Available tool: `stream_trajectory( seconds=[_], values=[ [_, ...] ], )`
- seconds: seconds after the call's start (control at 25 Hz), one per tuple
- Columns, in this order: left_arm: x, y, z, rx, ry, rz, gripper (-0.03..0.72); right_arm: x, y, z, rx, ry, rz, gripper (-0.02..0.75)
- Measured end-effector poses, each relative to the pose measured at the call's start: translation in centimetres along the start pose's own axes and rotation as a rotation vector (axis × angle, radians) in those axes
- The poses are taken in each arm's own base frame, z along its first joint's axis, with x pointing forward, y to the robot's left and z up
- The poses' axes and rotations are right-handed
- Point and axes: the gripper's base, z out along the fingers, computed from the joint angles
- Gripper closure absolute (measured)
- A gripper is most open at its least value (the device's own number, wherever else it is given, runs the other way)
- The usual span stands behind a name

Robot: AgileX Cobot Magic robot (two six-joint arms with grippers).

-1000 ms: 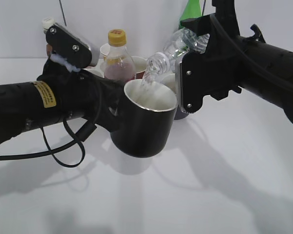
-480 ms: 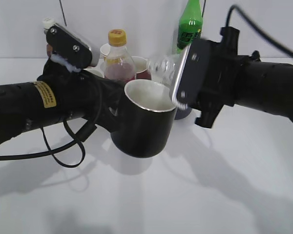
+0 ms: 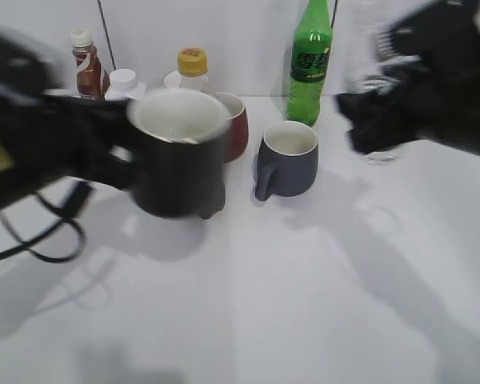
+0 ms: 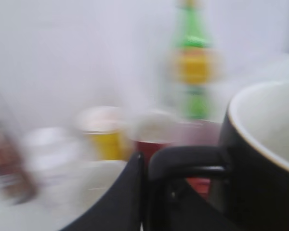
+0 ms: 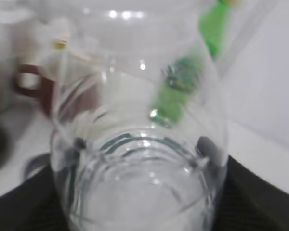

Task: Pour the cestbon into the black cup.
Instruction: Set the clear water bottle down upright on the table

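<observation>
The black cup (image 3: 180,156), white inside, hangs above the table at the left, held by its handle (image 4: 190,156) in my left gripper (image 3: 120,160), which is motion-blurred. In the left wrist view the cup (image 4: 260,159) fills the right side and the gripper (image 4: 147,192) is shut on the handle. My right gripper (image 3: 376,112), also blurred, is shut on the clear cestbon bottle (image 3: 374,56) at the far right, well apart from the cup. The ribbed bottle (image 5: 139,163) fills the right wrist view between the fingers (image 5: 209,149). I cannot tell how much water is in either.
A dark grey-blue mug (image 3: 286,160) stands mid-table. Behind it or to its left are a red cup (image 3: 235,124), a tall green soda bottle (image 3: 310,60), a yellow-capped bottle (image 3: 192,68), a brown bottle (image 3: 86,68) and a white-capped one (image 3: 122,80). A cable (image 3: 40,240) loops at the left.
The bottle has lifted off the cup's rim and swung up and right with the right arm. The left arm has carried the cup left and back.
</observation>
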Motion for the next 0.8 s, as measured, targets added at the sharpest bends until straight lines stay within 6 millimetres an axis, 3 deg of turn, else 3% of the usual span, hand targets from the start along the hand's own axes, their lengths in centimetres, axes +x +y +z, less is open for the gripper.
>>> stream_trajectory(
  seconds=[0.12,0.24,0.52,0.8],
  values=[
    [0.6,2.9,-1.1,-0.159,-0.045,-0.044,0.645,1.4,-3.1,-0.3,0.055,-0.033,0.143,0.233],
    [1.5,6.0,-1.4,-0.294,-0.029,-0.071,0.645,2.6,-4.4,0.1,0.049,-0.068,0.211,0.233],
    [5.3,10.9,-0.9,-0.507,0.011,-0.067,0.645,5.8,-4.0,3.1,-0.015,-0.105,0.233,0.233],
    [11.0,12.3,1.6,-0.551,0.129,-0.061,0.645,8.5,-3.3,4.7,-0.04,-0.101,0.221,0.233]
  ],
)
